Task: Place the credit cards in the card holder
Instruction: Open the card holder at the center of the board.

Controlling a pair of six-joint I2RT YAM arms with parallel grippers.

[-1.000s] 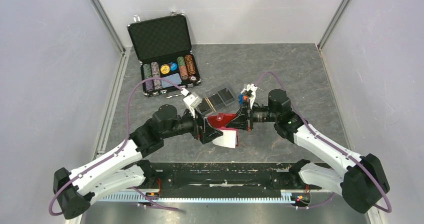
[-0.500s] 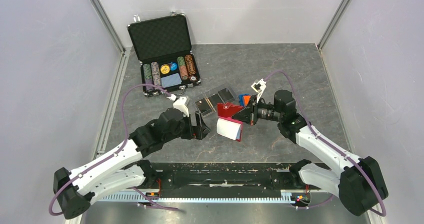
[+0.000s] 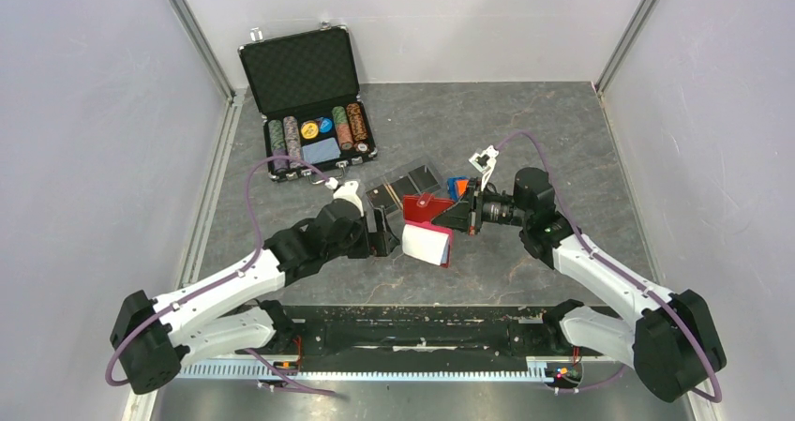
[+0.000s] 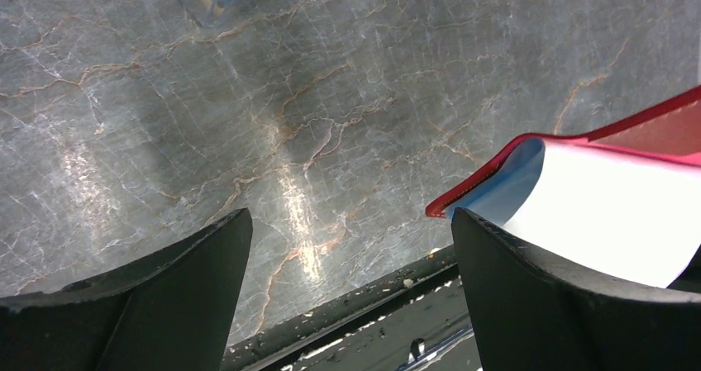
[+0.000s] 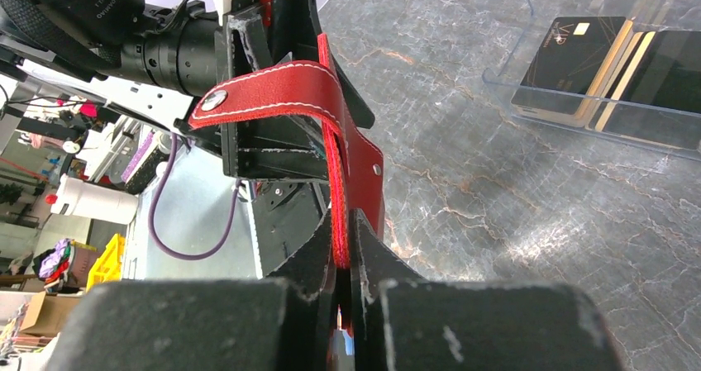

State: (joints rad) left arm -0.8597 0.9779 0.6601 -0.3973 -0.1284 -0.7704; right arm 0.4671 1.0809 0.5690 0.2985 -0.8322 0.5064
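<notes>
The clear card holder (image 3: 405,187) lies mid-table. In the right wrist view (image 5: 612,65) it holds dark cards with gold edges (image 5: 616,86). My right gripper (image 3: 461,217) is shut on the edge of a small red wallet (image 5: 347,152) and holds it above the table. The wallet hangs open with a white inside flap (image 3: 427,243). My left gripper (image 3: 386,233) is open and empty just left of the wallet, whose red rim shows by its right finger (image 4: 529,152). A small orange and blue bit (image 3: 456,187) sits by the right gripper; I cannot tell what it is.
An open black chip briefcase (image 3: 314,112) with striped poker chips and a pale blue card stands at the back left. The table's near edge and a black rail (image 4: 372,305) run under my left gripper. Grey walls enclose the table.
My left gripper was at the wallet and has come down, now open just to its left. My right gripper moved the wallet slightly up and right, and its white flap hangs open.
</notes>
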